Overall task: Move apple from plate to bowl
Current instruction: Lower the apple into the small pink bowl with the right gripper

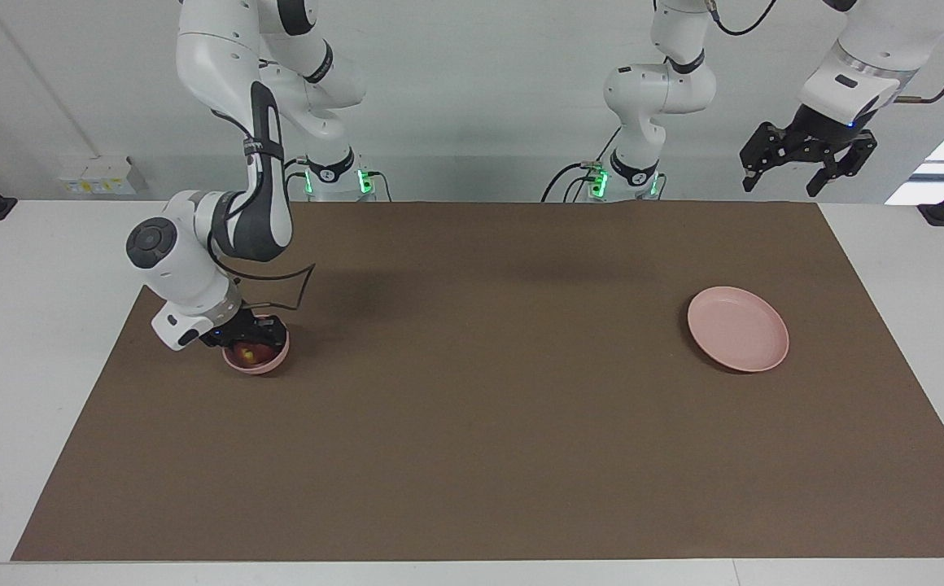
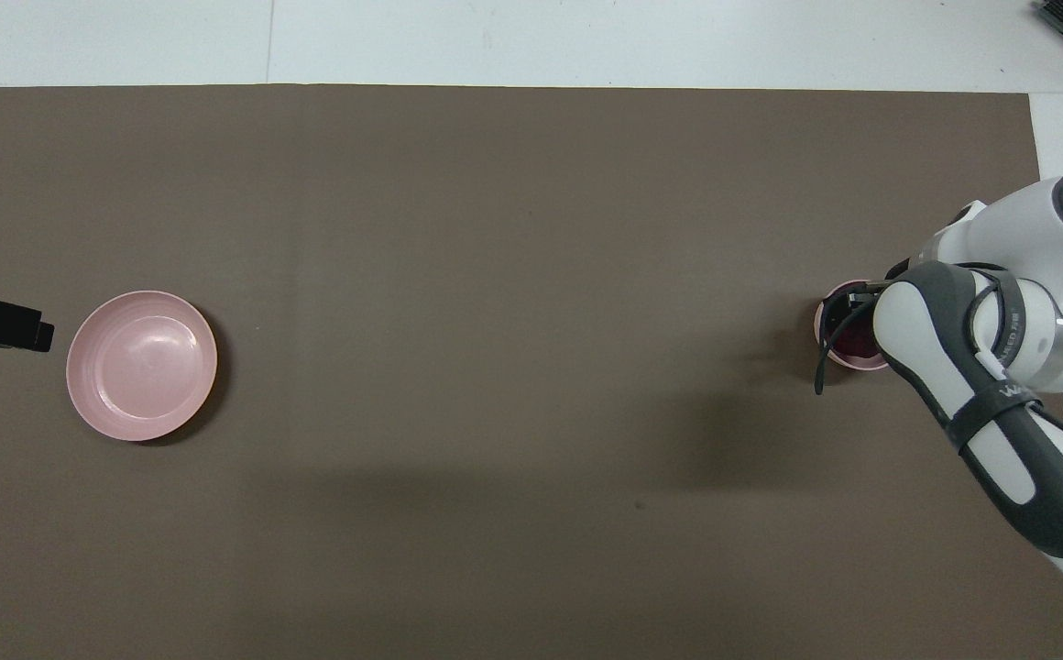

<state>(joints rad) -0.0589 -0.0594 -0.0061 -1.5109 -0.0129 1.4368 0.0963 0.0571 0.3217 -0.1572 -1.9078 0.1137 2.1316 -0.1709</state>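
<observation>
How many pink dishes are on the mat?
2. The plate lies bare toward the left arm's end. The bowl sits toward the right arm's end, under the right gripper, with the apple inside. Nothing seems hidden.

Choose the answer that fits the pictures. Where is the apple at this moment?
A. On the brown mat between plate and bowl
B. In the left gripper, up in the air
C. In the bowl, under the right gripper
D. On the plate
C: the apple lies inside the bowl with the right gripper low over it, while the plate is bare and the left gripper waits raised, holding nothing.
</observation>
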